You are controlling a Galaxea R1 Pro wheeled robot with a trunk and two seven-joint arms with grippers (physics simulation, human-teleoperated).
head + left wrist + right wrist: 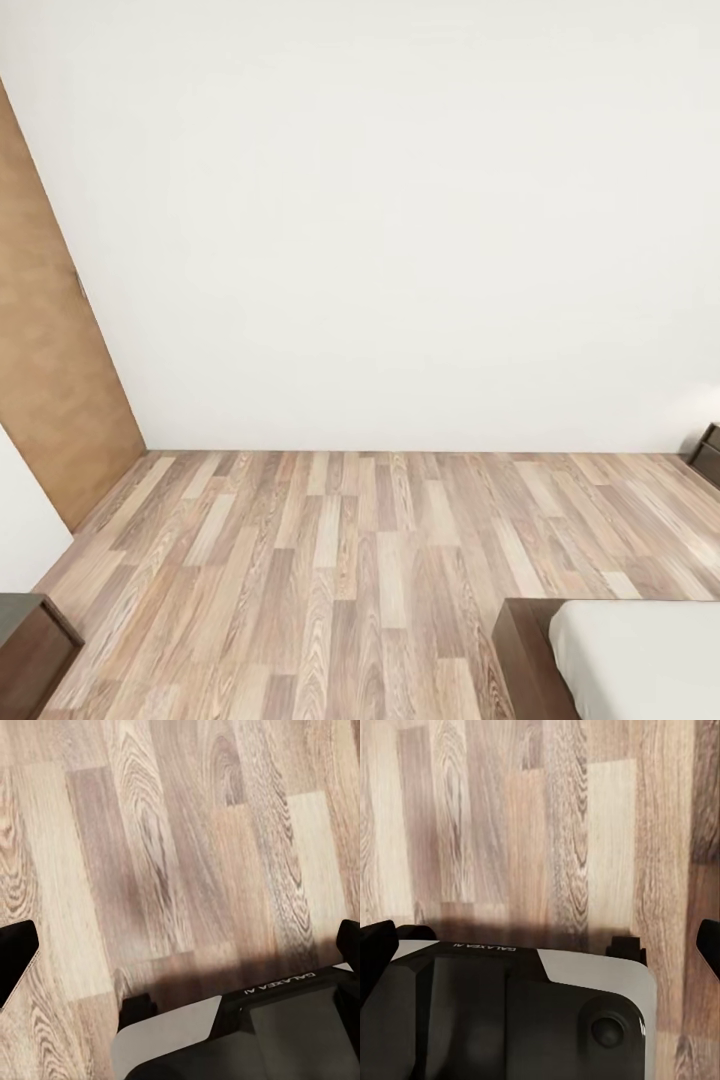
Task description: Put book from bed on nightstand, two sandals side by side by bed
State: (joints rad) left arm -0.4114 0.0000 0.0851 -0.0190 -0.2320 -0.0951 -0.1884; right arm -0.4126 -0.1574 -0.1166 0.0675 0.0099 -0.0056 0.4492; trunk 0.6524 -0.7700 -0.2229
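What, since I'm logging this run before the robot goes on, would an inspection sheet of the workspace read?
Surface: wood-plank floor, bare where it shows.
Job's things: a corner of the bed, pale mattress on a dark frame, at lower right in the head view.
Clutter: nothing seen.
Grippers: left gripper and right gripper both open and empty, pointing down at the floor over the robot's base.
Cables: nothing seen.
Surroundings: white wall; brown door at left; dark cabinet corner at lower left; a dark wooden piece at the right edge, too cropped to identify.
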